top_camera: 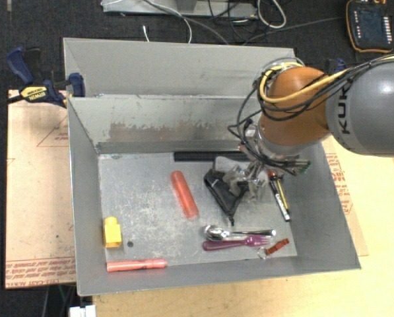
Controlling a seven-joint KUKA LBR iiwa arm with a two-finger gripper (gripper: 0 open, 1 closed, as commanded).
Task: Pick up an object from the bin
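Observation:
My gripper (248,179) hangs low over the right middle of the bin, under the arm's orange cover. Right beside it on the left lies a black angular tool (221,191), with its upper end touching or just under the gripper. A black pen (280,201) lies slanted just to the gripper's right. Along the back wall behind it rests a long black stick (203,156).
A salmon cylinder (184,193) lies mid-bin. Near the front right are a metal spoon (218,232), a purple-handled utensil (236,243) and a small red piece (277,246). A yellow block (111,232) and a pink marker (136,265) lie front left.

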